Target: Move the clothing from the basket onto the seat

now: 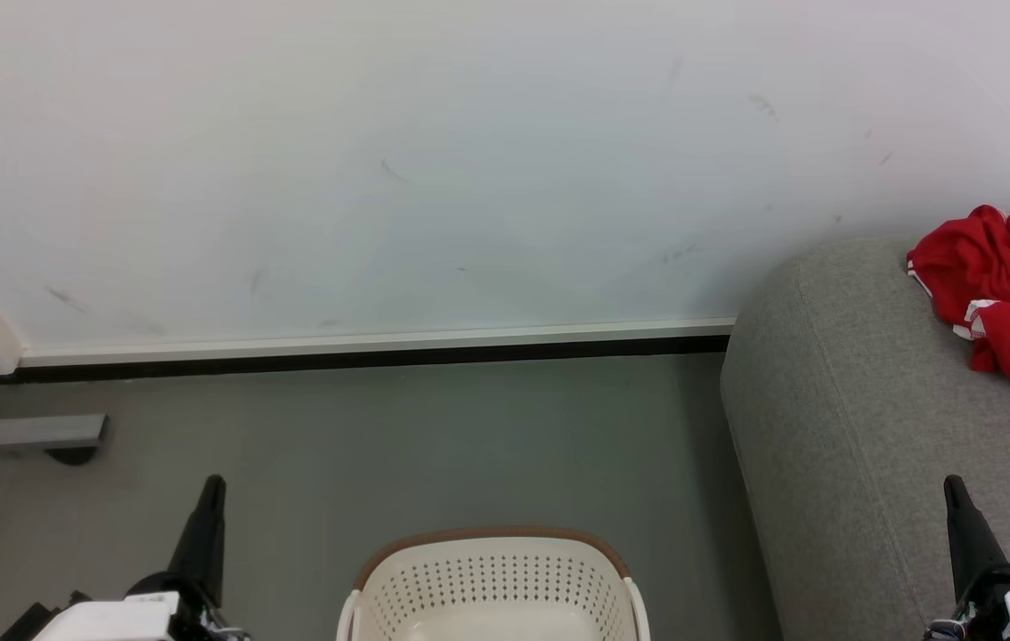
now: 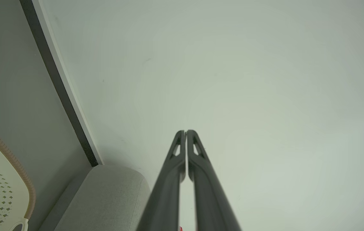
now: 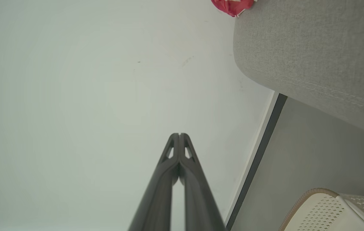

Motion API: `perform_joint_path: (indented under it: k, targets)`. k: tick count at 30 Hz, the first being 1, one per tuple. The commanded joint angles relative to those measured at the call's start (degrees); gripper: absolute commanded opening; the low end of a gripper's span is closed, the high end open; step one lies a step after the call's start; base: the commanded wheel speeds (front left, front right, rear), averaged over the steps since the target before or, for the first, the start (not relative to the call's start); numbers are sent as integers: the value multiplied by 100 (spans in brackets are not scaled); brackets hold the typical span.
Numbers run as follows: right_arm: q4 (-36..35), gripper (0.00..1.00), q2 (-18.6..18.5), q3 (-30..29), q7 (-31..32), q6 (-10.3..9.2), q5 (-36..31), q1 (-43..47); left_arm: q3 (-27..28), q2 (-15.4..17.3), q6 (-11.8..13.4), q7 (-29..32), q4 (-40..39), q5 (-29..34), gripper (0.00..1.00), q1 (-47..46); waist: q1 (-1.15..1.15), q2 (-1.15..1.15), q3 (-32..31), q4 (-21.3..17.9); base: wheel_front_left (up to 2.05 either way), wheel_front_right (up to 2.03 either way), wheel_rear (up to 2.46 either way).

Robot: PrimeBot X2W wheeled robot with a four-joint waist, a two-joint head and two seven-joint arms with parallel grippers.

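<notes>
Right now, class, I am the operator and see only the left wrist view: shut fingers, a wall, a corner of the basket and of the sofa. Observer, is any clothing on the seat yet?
Observer: Yes. In the head view, red clothing lies crumpled on the seat, at that view's right edge.
Operator: Anything left in the basket?
Observer: The basket stands on the floor, left of the seat. No red shows in the part of its inside that is in view, but its bottom is cut off.
Operator: And the right gripper?
Observer: The right gripper is shut and holds nothing.
</notes>
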Motion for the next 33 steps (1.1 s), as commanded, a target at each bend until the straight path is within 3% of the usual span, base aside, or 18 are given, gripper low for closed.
perform_joint_path:
  k: [1, 33]
  targets:
    - [-33, 0, -50, -25, 13, -14, 118, -80, 27, 37, -36, 34, -29, -98, 0, -58, 0, 0, 2, -1, 0, 0, 0]
    - [-32, 0, -50, -25, 35, -14, 145, -90, 30, 37, -37, 45, -34, -156, 0, -61, 0, 0, 6, -5, 0, 0, 0]
